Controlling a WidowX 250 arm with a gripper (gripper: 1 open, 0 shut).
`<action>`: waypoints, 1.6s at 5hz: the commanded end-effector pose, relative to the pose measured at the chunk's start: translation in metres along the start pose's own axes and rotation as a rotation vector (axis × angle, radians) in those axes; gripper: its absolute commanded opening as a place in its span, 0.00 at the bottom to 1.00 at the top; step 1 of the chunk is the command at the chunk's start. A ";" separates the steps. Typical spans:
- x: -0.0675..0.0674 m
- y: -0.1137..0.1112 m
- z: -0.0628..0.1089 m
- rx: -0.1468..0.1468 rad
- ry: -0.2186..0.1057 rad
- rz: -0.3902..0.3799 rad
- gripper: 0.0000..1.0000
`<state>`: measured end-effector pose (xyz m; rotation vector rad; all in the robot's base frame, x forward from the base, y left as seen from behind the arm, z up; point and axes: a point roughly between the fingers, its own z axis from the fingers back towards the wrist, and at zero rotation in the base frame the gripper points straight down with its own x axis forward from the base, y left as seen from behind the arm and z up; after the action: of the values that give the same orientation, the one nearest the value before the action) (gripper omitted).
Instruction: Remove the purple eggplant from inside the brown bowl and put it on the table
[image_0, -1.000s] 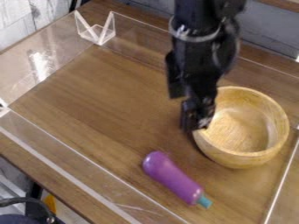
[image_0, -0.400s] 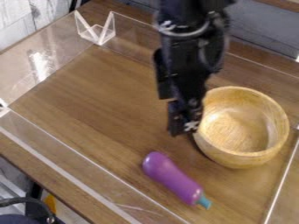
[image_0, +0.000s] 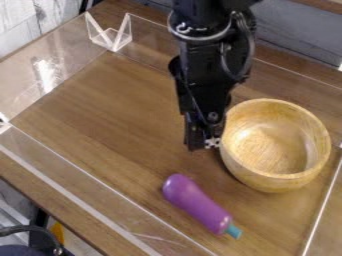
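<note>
Eggplant (image_0: 199, 204), the purple one, lies on the brown tabletop (image_0: 100, 110) near the front, out of the bowl, with its fat round end up and to the left and its green tip down and to the right. The long side of it runs on a slant between those two ends. Next, behind it, is the claw (image_0: 203, 140), black and pointing down. Its tips sit close together, so it looks closed, and I see nothing in its grip. From the claw, the eggplant is toward the front, almost straight down the picture, with a bit of bare wood between them. They do not touch. Last, on the right, is the round brown bowl (image_0: 277, 145), with nothing inside it. The claw is just beside its left rim. I think the job is done, as the eggplant is out and on the wood. So the next move may just be to lift the claw up and away, and not swing it right, or it could bump the bowl
</note>
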<state>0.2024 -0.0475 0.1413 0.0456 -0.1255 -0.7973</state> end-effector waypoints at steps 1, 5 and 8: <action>0.002 0.014 0.016 0.028 -0.047 0.056 1.00; -0.038 0.077 0.016 0.129 0.037 0.145 1.00; -0.029 0.075 0.006 0.146 0.036 0.040 1.00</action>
<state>0.2324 0.0256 0.1459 0.1787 -0.1287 -0.7404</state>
